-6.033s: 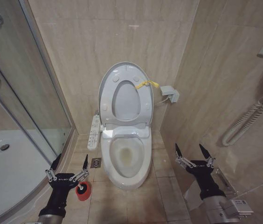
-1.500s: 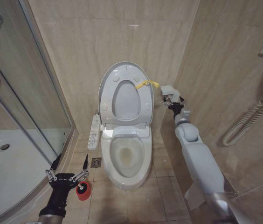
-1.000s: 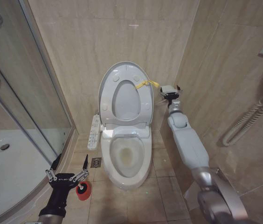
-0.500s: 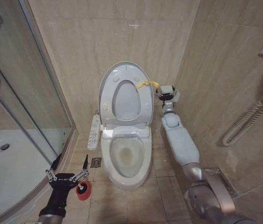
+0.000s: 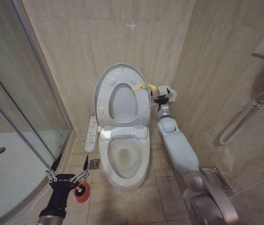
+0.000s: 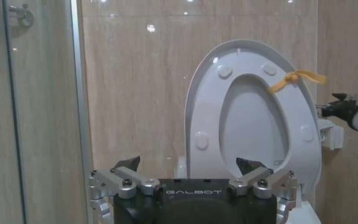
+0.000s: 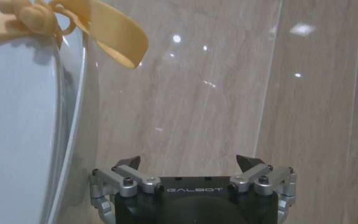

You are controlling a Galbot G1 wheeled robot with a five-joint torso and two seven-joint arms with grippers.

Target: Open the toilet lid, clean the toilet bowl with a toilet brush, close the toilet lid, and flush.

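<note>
The toilet lid (image 5: 121, 75) stands upright against the wall, with the seat ring raised against it and a yellow strap (image 5: 143, 87) at its right rim. Below, the toilet bowl (image 5: 122, 157) lies uncovered, stained inside. My right gripper (image 5: 159, 99) is held out beside the lid's right edge, just under the strap, and is open. The right wrist view shows its fingers (image 7: 187, 163) apart, the lid's edge (image 7: 24, 116) and the strap (image 7: 104, 28) close ahead. My left gripper (image 5: 68, 169) hangs open low on the left, above the red cup (image 5: 81, 192) holding the toilet brush's dark head.
A glass shower door (image 5: 24, 93) and white shower tray (image 5: 5, 173) fill the left. A white control panel (image 5: 91, 133) and floor drain (image 5: 93, 163) sit left of the toilet. A white wall box (image 5: 168, 93), a coiled hose (image 5: 237, 124) and a metal rack (image 5: 216, 176) line the right wall.
My right arm rose from low on the right and reached to the lid's right edge by the strap. The head camera shifted slightly. The left arm stayed still.
</note>
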